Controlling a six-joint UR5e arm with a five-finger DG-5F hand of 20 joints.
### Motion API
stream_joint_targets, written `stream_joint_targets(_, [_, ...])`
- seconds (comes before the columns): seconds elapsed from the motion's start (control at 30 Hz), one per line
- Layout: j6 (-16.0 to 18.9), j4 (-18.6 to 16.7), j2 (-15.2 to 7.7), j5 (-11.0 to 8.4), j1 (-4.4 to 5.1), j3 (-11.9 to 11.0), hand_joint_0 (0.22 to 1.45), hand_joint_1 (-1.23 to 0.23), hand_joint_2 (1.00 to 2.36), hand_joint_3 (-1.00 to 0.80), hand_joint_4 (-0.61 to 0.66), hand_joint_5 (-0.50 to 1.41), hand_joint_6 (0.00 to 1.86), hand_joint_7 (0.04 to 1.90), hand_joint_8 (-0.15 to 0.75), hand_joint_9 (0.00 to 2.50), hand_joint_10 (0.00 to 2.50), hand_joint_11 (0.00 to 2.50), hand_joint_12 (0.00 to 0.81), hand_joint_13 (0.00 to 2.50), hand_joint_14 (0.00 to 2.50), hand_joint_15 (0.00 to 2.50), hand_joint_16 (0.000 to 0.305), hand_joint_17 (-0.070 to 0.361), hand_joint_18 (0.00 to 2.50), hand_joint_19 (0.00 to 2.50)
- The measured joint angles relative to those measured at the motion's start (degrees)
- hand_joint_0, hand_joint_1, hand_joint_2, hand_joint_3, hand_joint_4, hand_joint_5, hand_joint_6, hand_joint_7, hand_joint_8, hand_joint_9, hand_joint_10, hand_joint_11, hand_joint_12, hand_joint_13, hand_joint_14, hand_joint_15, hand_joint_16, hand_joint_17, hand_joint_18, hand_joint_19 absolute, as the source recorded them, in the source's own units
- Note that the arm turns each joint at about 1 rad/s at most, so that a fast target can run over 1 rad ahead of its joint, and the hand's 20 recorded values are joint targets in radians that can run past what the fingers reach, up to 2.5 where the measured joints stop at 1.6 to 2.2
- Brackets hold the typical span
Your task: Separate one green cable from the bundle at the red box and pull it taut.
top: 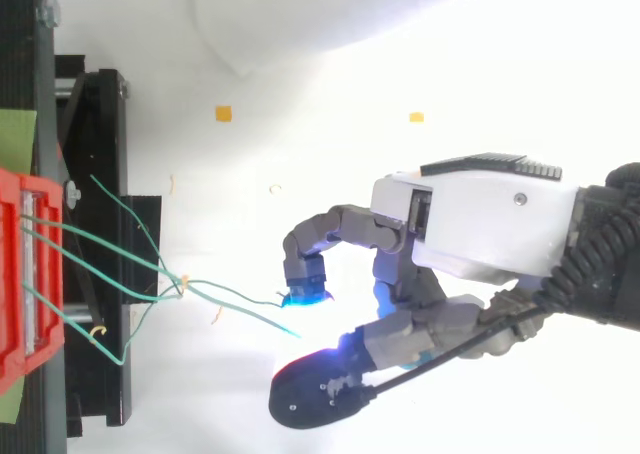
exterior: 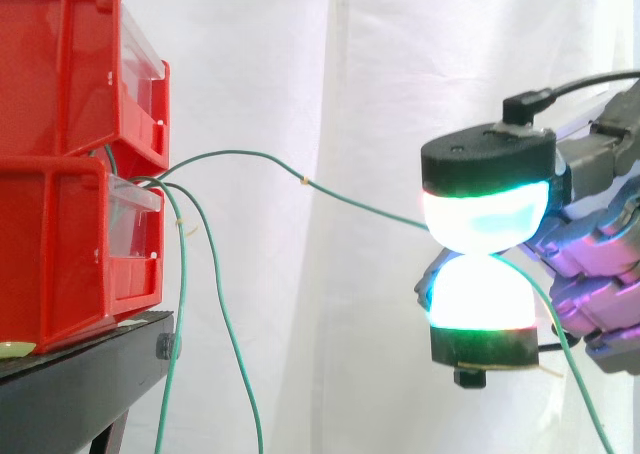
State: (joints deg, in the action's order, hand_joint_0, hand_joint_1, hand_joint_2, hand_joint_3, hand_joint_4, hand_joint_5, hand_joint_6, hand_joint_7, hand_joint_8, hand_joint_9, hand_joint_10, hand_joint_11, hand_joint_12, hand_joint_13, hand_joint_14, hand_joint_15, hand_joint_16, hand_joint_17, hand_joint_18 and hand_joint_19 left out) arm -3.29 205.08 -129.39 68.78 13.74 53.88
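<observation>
My hand (top: 470,219) pinching one green cable (exterior: 350,199) between glowing pads (exterior: 485,214), running to stacked red bins (exterior: 60,244), black stand (exterior: 70,389) beneath, white curtain (exterior: 330,64) behind

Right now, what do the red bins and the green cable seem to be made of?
The red bins look like moulded plastic, slightly glossy, with clear front panels. The green cable is probably thin wire in smooth plastic insulation; it droops in soft curves.

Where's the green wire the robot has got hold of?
In the side view the green cable runs from the red bins on the left across the middle to the hand on the right, pinched between its glowing fingers.
</observation>
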Motion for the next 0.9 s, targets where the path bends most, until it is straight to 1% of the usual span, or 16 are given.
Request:
stream_joint_targets(0.17, [0.3, 0.6, 0.8, 0.05, -0.02, 0.0, 0.76, -0.59, 1.00, -0.50, 0.34, -0.02, 0.72, 1.27, 0.219, 1.53, 0.59, 1.82, 0.284, 1.12, 1.31, 1.31, 0.041, 0.092, 1.13, 1.23])
stream_joint_targets(0.2, [0.3, 0.9, 0.9, 0.07, -0.02, 0.0, 0.76, -0.59, 1.00, -0.50, 0.34, -0.02, 0.72, 1.27, 0.218, 1.53, 0.59, 1.82, 0.293, 1.12, 1.31, 1.32, 0.041, 0.092, 1.13, 1.22])
stream_joint_targets(0.37, [0.4, 2.5, 1.0, 0.25, -0.15, 0.1, 0.76, -0.59, 1.00, -0.50, 0.34, -0.02, 0.72, 1.27, 0.218, 1.53, 0.59, 1.83, 0.284, 1.12, 1.31, 1.31, 0.040, 0.091, 1.13, 1.22])
stream_joint_targets(0.47, [0.3, 3.1, 1.4, 0.34, -0.30, 0.1, 0.76, -0.59, 1.00, -0.50, 0.34, -0.02, 0.72, 1.28, 0.218, 1.53, 0.60, 1.79, 0.285, 1.12, 1.31, 1.33, 0.041, 0.092, 1.13, 1.22])
stream_joint_targets(0.57, [-0.1, 3.7, 2.1, 0.47, -0.63, 0.3, 0.76, -0.59, 1.00, -0.50, 0.34, -0.02, 0.72, 1.28, 0.218, 1.53, 0.60, 1.81, 0.285, 1.12, 1.31, 1.33, 0.040, 0.091, 1.13, 1.22])
stream_joint_targets(0.7, [-0.9, 4.1, 3.8, 0.79, -1.18, 2.2, 0.75, -0.59, 1.00, -0.50, 0.34, -0.02, 0.72, 1.27, 0.219, 1.53, 0.60, 1.81, 0.286, 1.12, 1.30, 1.33, 0.041, 0.092, 1.13, 1.22])
stream_joint_targets(0.83, [-1.1, 3.3, 6.0, 0.80, -1.40, 5.7, 0.75, -0.59, 1.00, -0.50, 0.34, -0.02, 0.72, 1.27, 0.219, 1.53, 0.60, 1.81, 0.285, 1.13, 1.30, 1.32, 0.041, 0.092, 1.13, 1.22])
stream_joint_targets(0.9, [-1.1, 2.5, 6.8, 0.78, -1.46, 6.9, 0.75, -0.59, 1.00, -0.50, 0.34, -0.02, 0.72, 1.27, 0.218, 1.53, 0.60, 1.81, 0.285, 1.13, 1.31, 1.31, 0.040, 0.091, 1.13, 1.23])
